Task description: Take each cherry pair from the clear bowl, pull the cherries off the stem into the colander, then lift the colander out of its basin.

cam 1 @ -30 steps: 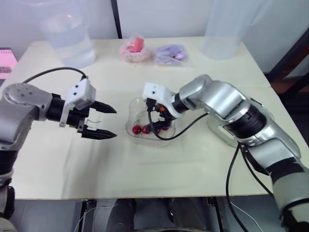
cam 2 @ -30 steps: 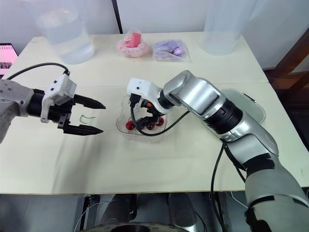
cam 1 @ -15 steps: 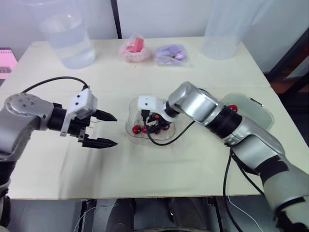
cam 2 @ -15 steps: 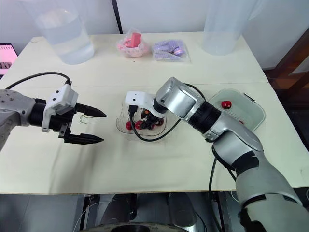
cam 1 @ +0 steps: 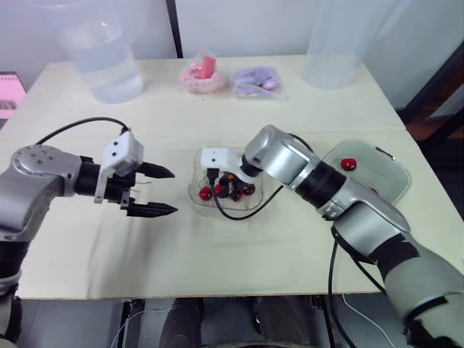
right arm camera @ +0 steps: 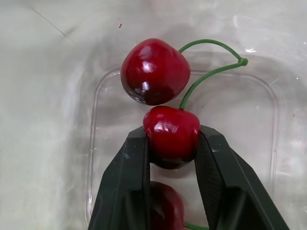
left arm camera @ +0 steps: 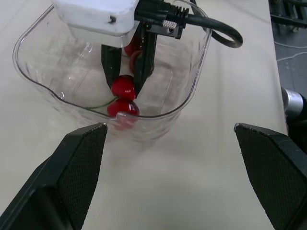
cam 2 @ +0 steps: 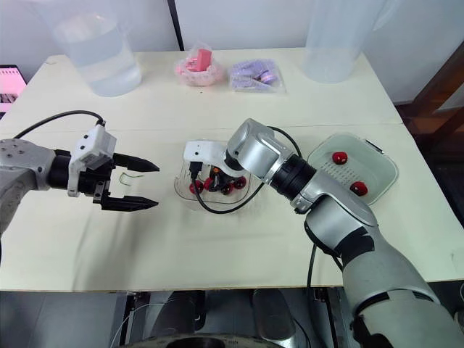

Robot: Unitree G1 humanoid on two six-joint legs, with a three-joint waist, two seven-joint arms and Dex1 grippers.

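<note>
One cherry (right arm camera: pixel 171 136) of a pair is sitting clamped in the right gripper (right arm camera: pixel 172 143) inside the clear bowl (left arm camera: pixel 163 122) on the surface (cam 1: pixel 290 254); the left gripper (cam 1: pixel 174 192) is hovering beside it, fingers spread.

One clear plastic bowl (left arm camera: pixel 189 91) holds at least four glossy red cherries (left arm camera: pixel 123 86), bunched too close for a sure count, and two more cherries (cam 2: pixel 338 156) lie in the one pale perforated colander (cam 2: pixel 370 163). At the back I count two tall clear plastic containers (cam 2: pixel 98 54) and two small crinkly packets, one pink (cam 2: pixel 197 69) and one purple (cam 2: pixel 254 72)
</note>
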